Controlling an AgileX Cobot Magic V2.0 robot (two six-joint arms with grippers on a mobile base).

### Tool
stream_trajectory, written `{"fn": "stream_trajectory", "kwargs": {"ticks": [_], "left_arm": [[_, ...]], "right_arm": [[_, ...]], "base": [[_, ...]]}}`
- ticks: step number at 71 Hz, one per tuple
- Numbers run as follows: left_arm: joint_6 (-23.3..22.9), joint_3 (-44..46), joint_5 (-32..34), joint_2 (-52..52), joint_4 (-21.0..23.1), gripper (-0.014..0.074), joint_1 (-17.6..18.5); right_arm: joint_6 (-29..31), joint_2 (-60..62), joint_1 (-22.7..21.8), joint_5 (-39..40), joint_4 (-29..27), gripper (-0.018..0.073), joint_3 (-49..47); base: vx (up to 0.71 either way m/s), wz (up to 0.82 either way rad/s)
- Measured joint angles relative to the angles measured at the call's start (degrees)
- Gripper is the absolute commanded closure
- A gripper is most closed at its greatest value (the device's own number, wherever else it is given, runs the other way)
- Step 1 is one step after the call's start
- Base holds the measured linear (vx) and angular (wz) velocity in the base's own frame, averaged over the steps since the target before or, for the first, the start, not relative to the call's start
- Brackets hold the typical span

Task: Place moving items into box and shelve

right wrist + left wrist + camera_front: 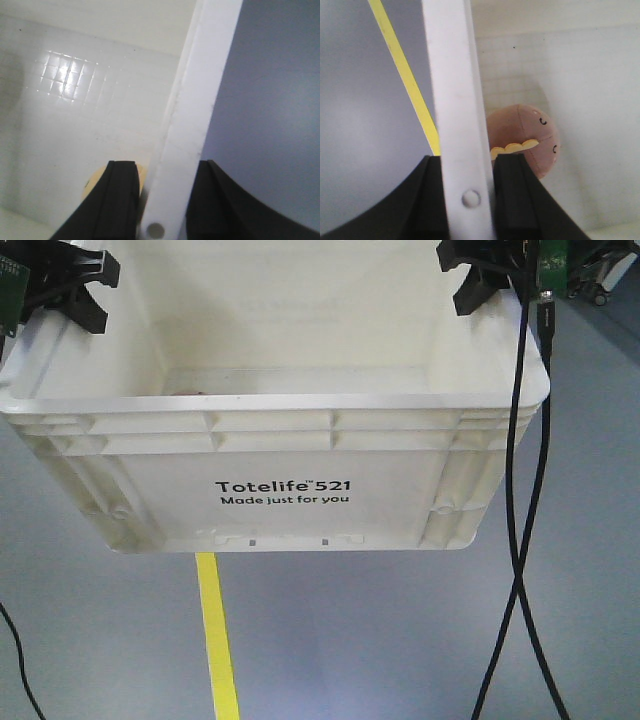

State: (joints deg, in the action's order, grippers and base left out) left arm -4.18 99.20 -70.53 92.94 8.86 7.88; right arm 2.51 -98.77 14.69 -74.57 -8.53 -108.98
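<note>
The box (280,405), a large white crate printed "Totelife 521", hangs above the grey floor, held by its two short sides. My left gripper (70,290) is shut on the left rim (455,100), one black finger (512,195) inside the wall and the other outside. My right gripper (490,280) is shut on the right rim (200,100) in the same way. A pale beige-pink ball (520,130) with a yellow scalloped stripe lies inside the box near the left wall. A yellowish ball (92,181) shows partly behind my right gripper's inner finger (117,200), on the box floor.
A yellow tape line (215,640) runs along the grey floor under the box. Two black cables (520,540) hang crossing at the right, and another cable (15,660) curves at the lower left. Wheeled equipment (600,285) stands at the far upper right.
</note>
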Motion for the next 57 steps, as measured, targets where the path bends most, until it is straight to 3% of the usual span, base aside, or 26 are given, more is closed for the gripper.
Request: {"fn": "stream_trajectory", "kwargs": {"ticks": [57], "left_arm": [[0.00,0.00,-0.11,0.00,-0.01,0.0613,0.00]], "right_arm": [[0.00,0.15,0.00,0.00,0.00,0.0571,0.00]], "base": [[0.23,0.32]]}}
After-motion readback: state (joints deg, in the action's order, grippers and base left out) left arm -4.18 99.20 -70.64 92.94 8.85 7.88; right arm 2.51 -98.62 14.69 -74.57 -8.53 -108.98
